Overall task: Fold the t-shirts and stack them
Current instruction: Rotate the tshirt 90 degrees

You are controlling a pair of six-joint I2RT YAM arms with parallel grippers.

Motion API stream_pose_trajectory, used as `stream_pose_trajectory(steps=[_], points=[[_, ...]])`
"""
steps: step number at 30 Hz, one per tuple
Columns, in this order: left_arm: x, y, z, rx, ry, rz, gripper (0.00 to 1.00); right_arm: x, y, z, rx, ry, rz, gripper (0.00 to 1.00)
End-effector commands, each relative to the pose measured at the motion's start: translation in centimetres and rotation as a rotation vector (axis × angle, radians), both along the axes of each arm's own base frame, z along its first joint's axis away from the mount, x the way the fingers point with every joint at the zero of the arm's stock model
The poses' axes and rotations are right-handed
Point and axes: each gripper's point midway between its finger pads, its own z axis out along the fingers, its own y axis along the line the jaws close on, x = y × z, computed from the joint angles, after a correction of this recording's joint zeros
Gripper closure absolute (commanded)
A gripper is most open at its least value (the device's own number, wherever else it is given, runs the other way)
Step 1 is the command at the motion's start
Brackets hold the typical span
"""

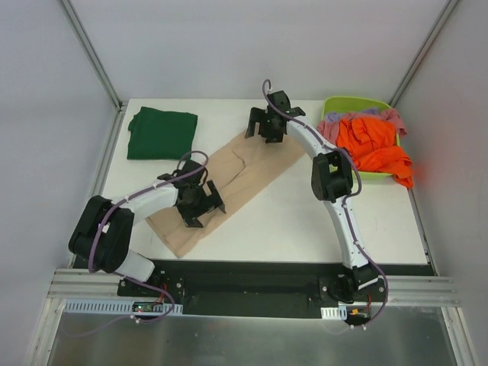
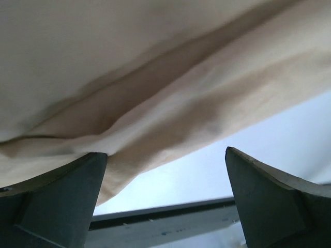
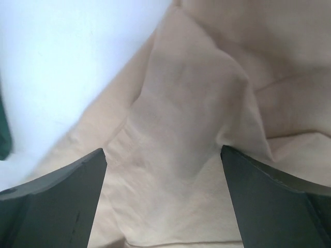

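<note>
White table [image 1: 305, 221], grey walls. The beige shirt [image 1: 244, 179] lies as a long diagonal strip across the middle. The left gripper [image 2: 165, 152] is over its 7 o'clock end and the right gripper [image 3: 163, 150] over its 1 o'clock end, both with fingers spread, grasping nothing. A folded green shirt [image 1: 162, 134] lies at 10 o'clock. The basket [image 1: 347, 101] holding an orange shirt [image 1: 374, 145] is at 2.

We see a lime-green plastic basket [image 1: 354, 99] to the right of the right gripper [image 1: 263, 126], well apart from it, at the far right corner of the white table [image 1: 305, 221]. Bare tabletop spreads to the right of the left gripper [image 1: 200, 204]. Nearer than both grippers, a black strip [image 1: 252, 273] and an aluminium rail [image 1: 412, 287] run along the table's near edge. White walls [image 1: 229, 46] stand beyond the right gripper.
</note>
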Motion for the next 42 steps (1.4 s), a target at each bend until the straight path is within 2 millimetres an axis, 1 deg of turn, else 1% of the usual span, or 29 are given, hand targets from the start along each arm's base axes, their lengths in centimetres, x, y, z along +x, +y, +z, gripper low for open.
stream_pose_trajectory(steps=[1, 3, 5, 6, 7, 8, 11, 13, 15, 16, 18, 20, 21, 23, 25, 27, 28, 29, 30, 31, 32, 33, 34, 35, 37, 38, 39, 41, 42], points=[[-5.5, -7.2, -1.3, -0.134, 0.198, -0.047, 0.01, 4.0, -0.2, -1.5, 0.196, -0.001, -0.086, 0.04], [-5.5, -11.1, -0.2, -0.167, 0.151, -0.155, 0.01, 5.9, 0.1, -0.3, 0.276, -0.050, -0.101, 0.04], [-4.7, -13.6, 0.0, -0.171, 0.141, -0.188, 0.01, 7.4, 0.4, 0.3, 0.295, -0.103, -0.098, 0.04], [-4.4, -14.6, 0.0, -0.174, 0.138, -0.198, 0.01, 7.9, 0.7, 0.6, 0.306, -0.126, -0.088, 0.04], [-3.9, -16.1, 0.4, -0.195, 0.130, -0.217, 0.01, 8.4, 1.0, 1.0, 0.328, -0.148, -0.078, 0.04], [-3.8, -17.1, 0.2, -0.203, 0.128, -0.230, 0.01, 8.7, 1.1, 1.3, 0.345, -0.162, -0.070, 0.04], [-2.6, -20.2, -0.5, -0.210, 0.090, -0.255, 0.01, 9.6, 0.3, 1.8, 0.350, -0.197, -0.084, 0.04], [-1.9, -22.5, -0.3, -0.236, 0.074, -0.269, 0.01, 10.0, 0.2, 2.3, 0.352, -0.222, -0.080, 0.04], [-1.3, -24.1, -0.6, -0.240, 0.046, -0.276, 0.01, 10.0, 0.8, 2.9, 0.364, -0.248, -0.041, 0.04], [-1.0, -25.0, -0.4, -0.256, 0.033, -0.283, 0.01, 10.0, 1.1, 3.1, 0.368, -0.258, -0.023, 0.04], [-0.3, -26.3, -0.1, -0.278, 0.008, -0.289, 0.01, 10.2, 1.1, 3.6, 0.371, -0.277, -0.010, 0.04], [0.1, -27.6, 0.0, -0.300, -0.012, -0.299, 0.01, 10.1, 1.5, 3.8, 0.384, -0.286, 0.008, 0.04], [0.1, -28.1, 0.1, -0.306, -0.017, -0.303, 0.01, 10.0, 1.6, 4.1, 0.391, -0.288, 0.026, 0.04], [0.3, -29.0, 0.4, -0.325, -0.031, -0.319, 0.01, 9.1, 2.0, 4.6, 0.384, -0.275, 0.075, 0.04], [0.2, -29.3, 1.0, -0.335, -0.049, -0.342, 0.01, 8.5, 1.7, 6.1, 0.348, -0.290, 0.103, 0.04], [0.0, -29.3, 2.2, -0.345, -0.089, -0.369, 0.01, 7.8, 0.8, 8.9, 0.296, -0.317, 0.113, 0.04], [-0.3, -29.4, 3.2, -0.352, -0.128, -0.405, 0.01, 7.4, 0.3, 11.0, 0.272, -0.341, 0.117, 0.04], [-0.4, -29.3, 4.9, -0.356, -0.186, -0.431, 0.01, 6.5, -0.3, 14.1, 0.242, -0.377, 0.145, 0.04], [-0.8, -29.2, 5.3, -0.339, -0.229, -0.462, 0.01, 5.5, -1.0, 15.8, 0.214, -0.385, 0.162, 0.04], [-1.0, -29.2, 7.3, -0.334, -0.311, -0.497, 0.01, 4.3, -1.6, 18.0, 0.190, -0.400, 0.172, 0.04], [-1.7, -29.2, 8.6, -0.341, -0.350, -0.526, 0.01, 3.0, -2.4, 20.4, 0.162, -0.426, 0.190, 0.04], [-2.4, -29.1, 9.4, -0.344, -0.376, -0.555, 0.01, 2.0, -3.2, 21.8, 0.140, -0.435, 0.184, 0.04], [-3.3, -29.0, 10.3, -0.355, -0.399, -0.596, 0.01, 0.8, -4.0, 23.7, 0.124, -0.451, 0.179, 0.04], [-4.0, -28.7, 11.0, -0.367, -0.411, -0.616, 0.01, -0.5, -4.9, 24.4, 0.102, -0.442, 0.170, 0.04], [-5.1, -27.4, 11.2, -0.365, -0.418, -0.640, 0.01, -3.4, -7.0, 26.4, 0.042, -0.431, 0.140, 0.04], [-5.6, -26.5, 10.9, -0.357, -0.411, -0.642, 0.01, -4.8, -8.1, 26.4, 0.006, -0.411, 0.118, 0.04], [-6.0, -25.3, 10.7, -0.341, -0.416, -0.640, 0.01, -6.5, -9.0, 26.9, -0.011, -0.404, 0.110, 0.04], [-7.0, -22.2, 9.3, -0.286, -0.409, -0.620, 0.01, -10.0, -10.7, 25.6, -0.043, -0.368, 0.099, 0.04], [-7.2, -20.5, 8.9, -0.255, -0.417, -0.600, 0.01, -11.8, -11.7, 25.6, -0.052, -0.373, 0.080, 0.04]])
